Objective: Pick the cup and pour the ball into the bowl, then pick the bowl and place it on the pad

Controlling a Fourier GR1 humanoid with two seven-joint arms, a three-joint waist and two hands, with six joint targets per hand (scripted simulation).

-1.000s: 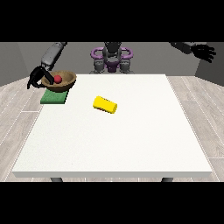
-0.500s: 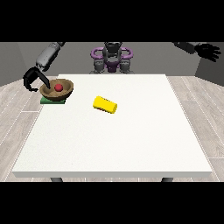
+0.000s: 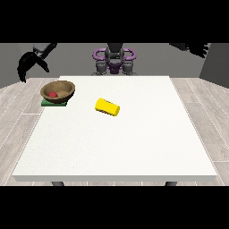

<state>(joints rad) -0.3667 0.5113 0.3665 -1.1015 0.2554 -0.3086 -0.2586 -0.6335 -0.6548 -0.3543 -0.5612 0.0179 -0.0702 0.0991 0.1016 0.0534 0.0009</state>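
Note:
A brown bowl (image 3: 58, 91) rests on a green pad (image 3: 53, 103) near the table's far left corner, with a red ball (image 3: 53, 94) inside it. A yellow cup (image 3: 108, 107) lies on its side around the middle of the table's far half. The hand at the view's left (image 3: 27, 65) hangs raised beyond the table's left edge, above and left of the bowl, its fingers curled downward and holding nothing. The hand at the view's right (image 3: 198, 48) is held high at the far right, away from the table, fingers spread.
The white table (image 3: 116, 147) fills most of the view. The robot's torso (image 3: 114, 60) stands behind its far edge. Grey plank floor surrounds the table.
The hand at the view's left has let go of the bowl and risen up and to the left. The bowl now sits alone on the pad.

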